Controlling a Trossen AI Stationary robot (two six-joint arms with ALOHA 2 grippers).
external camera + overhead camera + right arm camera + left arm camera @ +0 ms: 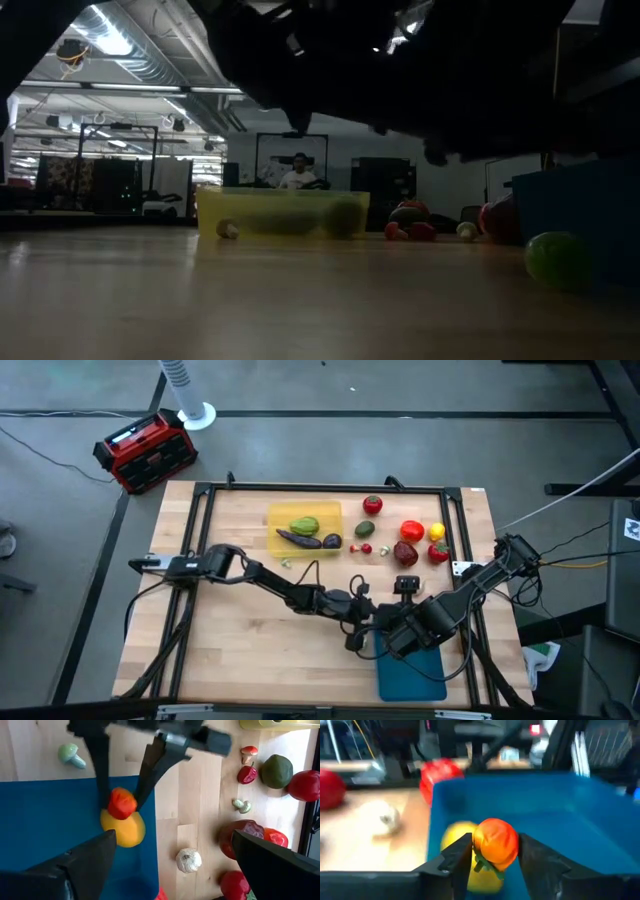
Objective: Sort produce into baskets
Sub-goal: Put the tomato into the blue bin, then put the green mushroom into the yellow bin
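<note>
Right now a small orange tomato (122, 803), wrinkled and with a green stem, sits between the dark fingers (150, 762) of the left end effector (492, 852), just over the teal tray (45, 825). Its jaws stand narrow at the fruit's sides; whether they grip it or have just let go I cannot tell, since the left wrist view is blurred. Directly under the tomato a smooth yellow lemon (123, 831) lies on the tray floor near the tray's edge.

In the high view the teal tray (412, 675) is a shallow rectangle at the near edge of the wooden desk (240, 650), with both arms meeting above its far end. The right end effector (170, 865) hovers over the same tray with its jaws spread wide and nothing between them.

Beside the tray on the bare planks lie a ridged white garlic (188, 860), a dark red pepper (240, 837), a glossy red tomato (305, 785), a round green fruit (276, 771) and two small mushrooms (248, 754).

Farther back, the translucent yellow tray (285, 515) holds a green pepper (304, 525) and a long purple eggplant (298, 540). A red-and-black box (145, 450) stands on the floor beyond the desk corner.
</note>
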